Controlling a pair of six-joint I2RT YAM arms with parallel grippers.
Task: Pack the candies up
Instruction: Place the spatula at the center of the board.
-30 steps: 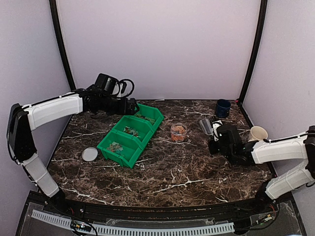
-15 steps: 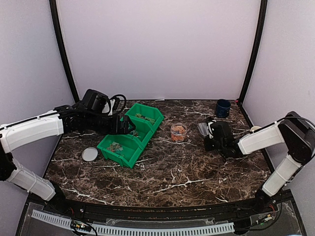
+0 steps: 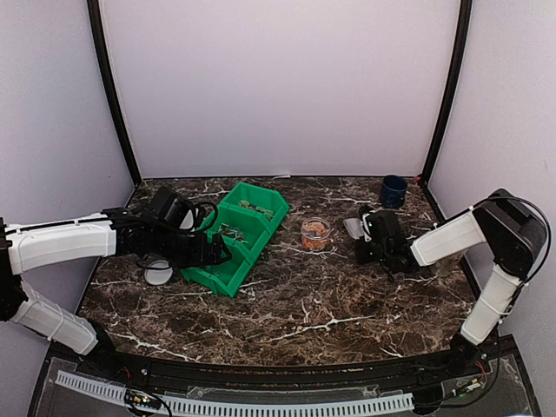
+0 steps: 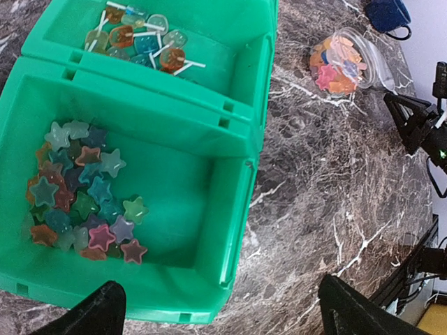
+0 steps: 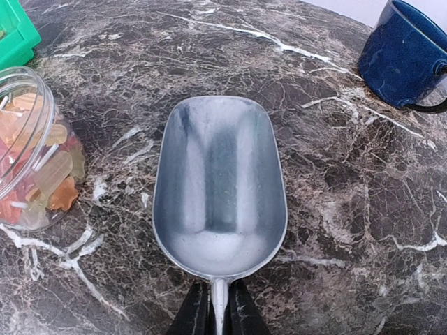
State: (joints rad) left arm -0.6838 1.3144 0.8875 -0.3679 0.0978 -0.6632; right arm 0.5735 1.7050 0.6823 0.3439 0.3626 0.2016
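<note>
Marble table (image 3: pixel 304 304): dark with white veins, pale walls behind.
Lid (image 3: pixel 158 274): flat, just left of the green bin (image 3: pixel 224 278).
Left gripper (image 4: pixel 223 310): jaws wide, holding nothing, above the bin's nearest compartment.
Candies (image 4: pixel 80 192): star pieces heaped in that compartment; some more in the jar (image 3: pixel 315 233), right of the bin.
Right gripper (image 5: pixel 211 310): far right of the bin, jaws pinched on the scoop (image 5: pixel 220 188) handle.
Step, I think: take stars; come down over the heap, away from the bin walls, close gently.
Views: only the wrist cameras show star shapes and that the scoop is empty; only the top camera shows the lid.
</note>
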